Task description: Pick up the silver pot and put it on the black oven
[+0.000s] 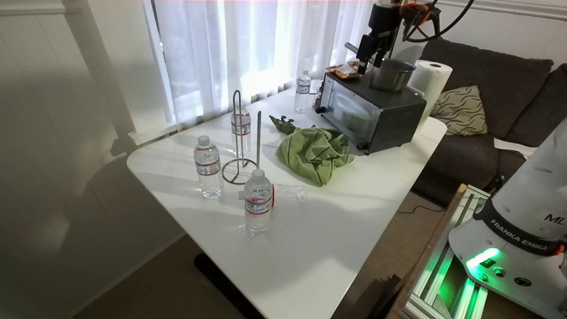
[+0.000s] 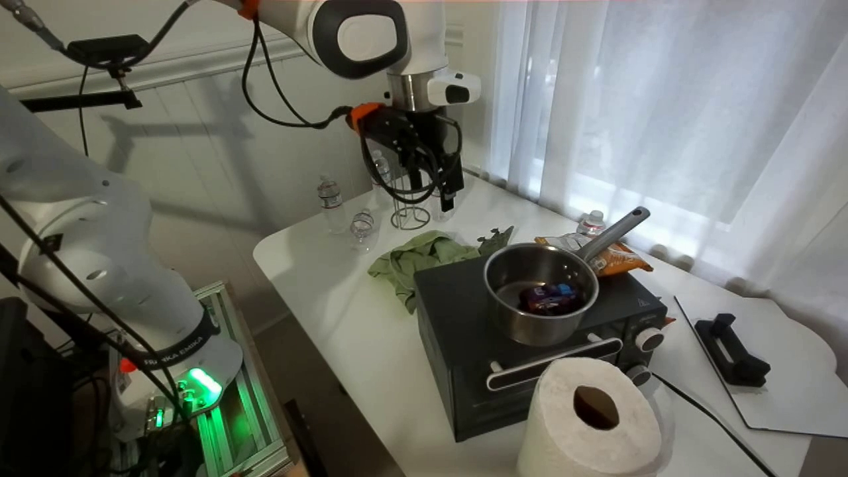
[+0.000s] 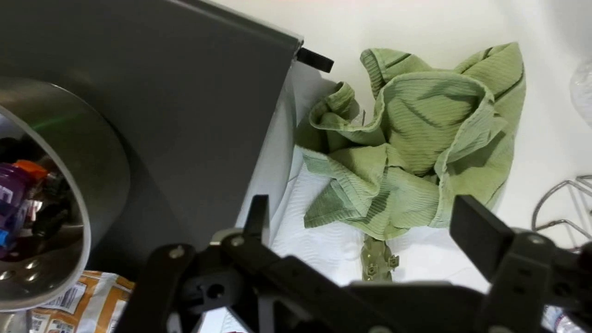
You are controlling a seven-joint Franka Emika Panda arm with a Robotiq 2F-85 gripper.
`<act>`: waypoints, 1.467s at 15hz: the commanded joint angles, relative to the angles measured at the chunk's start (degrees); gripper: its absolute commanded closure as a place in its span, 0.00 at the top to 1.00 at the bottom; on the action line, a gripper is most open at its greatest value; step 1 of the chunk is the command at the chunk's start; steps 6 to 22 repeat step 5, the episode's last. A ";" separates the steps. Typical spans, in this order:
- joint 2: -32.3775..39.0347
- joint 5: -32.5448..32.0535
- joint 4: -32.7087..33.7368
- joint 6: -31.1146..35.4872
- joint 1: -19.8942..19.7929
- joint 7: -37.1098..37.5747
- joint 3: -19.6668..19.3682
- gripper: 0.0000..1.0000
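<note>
The silver pot stands upright on top of the black oven, its grey handle pointing toward the window side. Both also show in an exterior view, the pot on the oven. The pot holds dark, purple and orange packaged items. In the wrist view the pot is cut off at the left edge and the oven fills the upper left. My gripper is open and empty, fingers down, off the oven's edge toward the green cloth. The gripper also shows in both exterior views, apart from the pot.
A crumpled green cloth lies beside the oven. An orange packet lies by the pot handle. A paper towel roll stands by the oven front. Several water bottles and a wire rack stand on the white table.
</note>
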 commanded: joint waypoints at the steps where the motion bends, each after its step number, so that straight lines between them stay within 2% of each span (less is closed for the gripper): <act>1: -0.23 -0.13 -0.21 0.00 0.61 0.13 -0.30 1.00; 22: -0.65 -0.19 -0.64 0.11 0.64 0.14 -0.29 1.00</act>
